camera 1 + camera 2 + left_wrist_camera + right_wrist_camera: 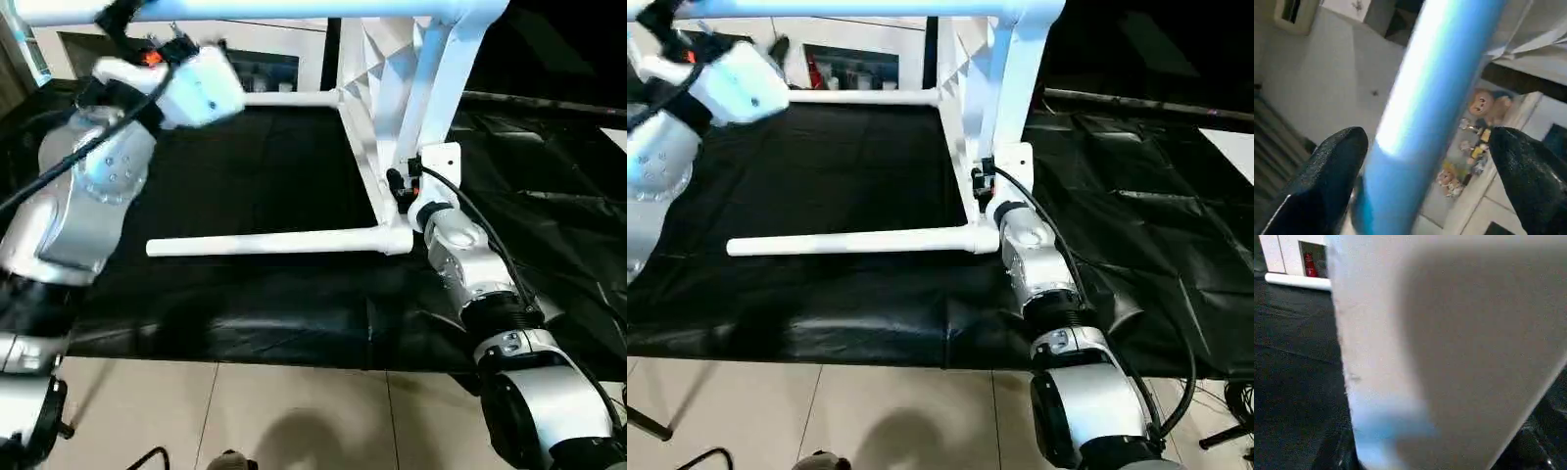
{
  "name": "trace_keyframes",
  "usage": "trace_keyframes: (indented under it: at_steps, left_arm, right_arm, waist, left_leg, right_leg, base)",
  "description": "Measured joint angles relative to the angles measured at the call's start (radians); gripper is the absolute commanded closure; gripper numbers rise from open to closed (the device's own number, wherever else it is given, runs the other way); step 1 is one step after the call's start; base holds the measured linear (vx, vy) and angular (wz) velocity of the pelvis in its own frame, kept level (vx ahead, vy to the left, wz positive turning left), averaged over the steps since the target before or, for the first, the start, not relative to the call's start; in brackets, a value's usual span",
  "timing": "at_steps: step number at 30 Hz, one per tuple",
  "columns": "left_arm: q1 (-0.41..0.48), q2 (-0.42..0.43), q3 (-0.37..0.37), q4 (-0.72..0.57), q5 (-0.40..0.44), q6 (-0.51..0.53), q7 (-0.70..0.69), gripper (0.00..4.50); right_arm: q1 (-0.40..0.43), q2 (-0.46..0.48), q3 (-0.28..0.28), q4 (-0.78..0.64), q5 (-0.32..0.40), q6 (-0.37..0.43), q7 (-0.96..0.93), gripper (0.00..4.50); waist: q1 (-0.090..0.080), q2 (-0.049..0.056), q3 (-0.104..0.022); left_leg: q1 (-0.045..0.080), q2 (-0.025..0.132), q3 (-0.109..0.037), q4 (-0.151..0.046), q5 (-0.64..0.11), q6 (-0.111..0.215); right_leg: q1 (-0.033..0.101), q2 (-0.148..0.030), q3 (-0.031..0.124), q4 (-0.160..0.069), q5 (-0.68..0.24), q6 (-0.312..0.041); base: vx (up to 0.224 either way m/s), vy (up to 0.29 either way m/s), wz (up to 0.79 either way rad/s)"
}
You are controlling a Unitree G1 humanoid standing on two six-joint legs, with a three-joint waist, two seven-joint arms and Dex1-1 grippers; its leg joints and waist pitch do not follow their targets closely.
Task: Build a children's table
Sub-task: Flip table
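Our left gripper (1425, 161) spreads wide around a raised white table leg (1425, 122), while our right gripper's jaw state at the upended tabletop (392, 78) on the black-draped table (245, 166) we cannot tell.

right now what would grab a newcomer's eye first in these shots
The white tabletop stands on edge on the black-draped table, three legs sticking out sideways from it, the top one high across the view. The right gripper is at the tabletop's near edge. The left gripper is raised with its open fingers on either side of the top leg.
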Motion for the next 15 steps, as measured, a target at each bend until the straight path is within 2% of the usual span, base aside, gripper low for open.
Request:
trace_keyframes:
  at_steps: [2,3,6,9,12,13,15]
  left_arm:
    - [-0.012,-0.015,0.000,0.001,-0.003,-0.005,0.008,0.00]
    - [-0.012,-0.021,0.001,0.001,-0.005,-0.005,0.009,0.28]
    - [-0.012,-0.045,0.004,0.019,-0.023,-0.004,0.009,0.40]
    - [-0.012,-0.048,0.020,0.027,-0.032,-0.006,0.010,0.76]
    - [-0.017,-0.054,0.033,0.034,-0.035,-0.010,0.017,0.81]
    - [-0.018,-0.062,0.041,0.035,-0.043,-0.013,0.018,1.12]
    - [-0.018,-0.068,0.044,0.034,-0.055,-0.015,0.017,1.19]
  right_arm:
    - [0.000,0.002,0.002,-0.001,-0.004,-0.004,0.005,2.72]
    - [0.000,0.001,0.002,-0.001,-0.005,-0.007,0.010,2.72]
    - [0.000,0.000,0.004,-0.001,-0.011,-0.013,0.020,2.72]
    - [0.000,-0.001,0.007,-0.001,-0.016,-0.021,0.023,2.72]
    - [0.000,-0.004,0.009,-0.001,-0.017,-0.022,0.024,2.72]
    - [0.000,-0.005,0.009,-0.001,-0.017,-0.022,0.026,2.72]
    - [0.000,-0.010,0.009,-0.001,-0.017,-0.022,0.030,2.72]
  waist:
    - [-0.002,0.001,0.000]
    - [-0.002,0.001,0.001]
    - [-0.003,0.002,0.001]
    - [-0.003,0.005,0.003]
    - [-0.002,0.006,0.004]
    - [-0.002,0.006,0.004]
    - [-0.001,0.006,0.004]
  left_leg:
    - [0.000,0.000,0.000,0.000,0.000,0.000]
    - [0.000,0.000,0.000,0.000,0.000,0.000]
    - [0.000,0.000,0.000,0.000,0.000,0.000]
    - [0.000,0.000,0.000,0.000,0.000,0.000]
    - [0.000,0.000,0.000,0.000,0.000,0.000]
    - [0.000,0.000,0.000,0.000,0.000,0.000]
    - [0.000,0.000,0.000,0.000,0.000,0.000]
  right_leg:
    - [0.000,0.000,0.000,0.000,0.000,0.000]
    - [0.000,0.000,0.000,0.000,0.000,-0.001]
    - [-0.001,0.000,0.000,0.002,-0.001,-0.002]
    - [-0.002,0.000,0.000,0.002,-0.001,-0.002]
    - [-0.002,0.000,0.000,0.002,-0.001,-0.002]
    - [-0.002,0.000,0.000,0.002,-0.001,-0.002]
    - [-0.002,0.000,0.000,0.002,-0.001,-0.002]
  base:
    - [0.000,0.000,0.00]
    - [0.000,0.000,0.00]
    - [0.000,0.000,0.00]
    - [0.000,0.000,0.00]
    - [0.000,0.000,0.00]
    - [0.000,0.000,0.00]
    - [0.000,0.000,0.00]
